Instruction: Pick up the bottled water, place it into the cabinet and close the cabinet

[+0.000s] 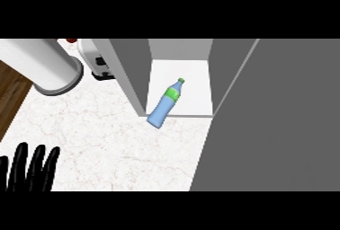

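At the open grey cabinet's (179,49) front edge lay the blue, green-capped plastic water bottle (166,103), needing a nudge fully inside, while the left hand (30,168) rested straight-fingered, holding nothing.

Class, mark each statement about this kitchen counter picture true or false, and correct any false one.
1. The bottled water lies on its side, part in the cabinet. True.
2. The bottle's cap is red. False: it is green.
3. The left hand is wrapped round the bottle. False: it rests open at the lower left, fingers up, away from the bottle.
4. The cabinet door is open. True.
5. The right hand holds the door. False: no right hand shows.
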Robot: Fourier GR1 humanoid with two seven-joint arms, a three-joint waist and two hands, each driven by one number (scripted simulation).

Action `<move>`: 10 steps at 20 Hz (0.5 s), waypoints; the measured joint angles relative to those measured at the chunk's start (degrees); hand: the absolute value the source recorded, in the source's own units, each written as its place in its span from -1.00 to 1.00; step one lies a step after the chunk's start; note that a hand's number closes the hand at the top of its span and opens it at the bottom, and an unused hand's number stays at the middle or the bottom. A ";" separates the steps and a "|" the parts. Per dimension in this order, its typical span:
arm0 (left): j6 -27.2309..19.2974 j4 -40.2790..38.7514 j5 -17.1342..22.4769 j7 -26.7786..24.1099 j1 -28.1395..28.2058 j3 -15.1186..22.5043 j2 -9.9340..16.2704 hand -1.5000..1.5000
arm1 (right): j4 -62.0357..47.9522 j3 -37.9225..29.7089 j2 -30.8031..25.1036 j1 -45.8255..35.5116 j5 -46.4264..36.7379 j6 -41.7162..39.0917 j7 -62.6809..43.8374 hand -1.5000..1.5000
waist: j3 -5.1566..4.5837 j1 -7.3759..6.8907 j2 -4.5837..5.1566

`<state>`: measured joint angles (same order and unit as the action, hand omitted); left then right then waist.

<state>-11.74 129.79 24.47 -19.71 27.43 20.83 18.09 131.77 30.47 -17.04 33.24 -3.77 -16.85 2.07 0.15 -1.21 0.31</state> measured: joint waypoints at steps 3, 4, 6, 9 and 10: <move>3.40 0.82 3.10 -1.77 3.71 -2.94 1.83 -1.00 | 0.87 0.41 -0.17 -1.60 -1.76 -0.48 -2.22 1.00 | -0.02 -0.48 0.02; 4.38 0.98 4.06 -2.24 4.69 -3.89 2.28 -1.00 | 1.27 0.62 -0.18 -1.72 -2.52 -0.47 -2.76 1.00 | -0.01 -0.47 0.02; 6.33 2.19 6.28 -2.91 7.00 -6.07 3.40 -1.00 | 1.84 0.59 0.00 -2.67 -3.30 -0.66 -4.43 1.00 | -0.01 -0.81 0.01; 8.97 2.41 8.44 -4.05 9.44 -8.56 4.53 -1.00 | 2.32 0.46 1.05 -4.68 -3.72 -0.92 -7.54 1.00 | -0.06 -1.35 0.03; 9.77 2.38 9.05 -4.28 10.06 -9.56 4.97 -1.00 | 2.14 0.36 1.61 -5.50 -3.61 -1.02 -8.15 1.00 | -0.09 -1.50 0.01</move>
<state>-1.97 132.17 33.52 -23.99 37.50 11.27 23.06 133.91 30.83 -15.43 27.73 -7.38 -17.88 -6.09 0.06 -2.71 0.32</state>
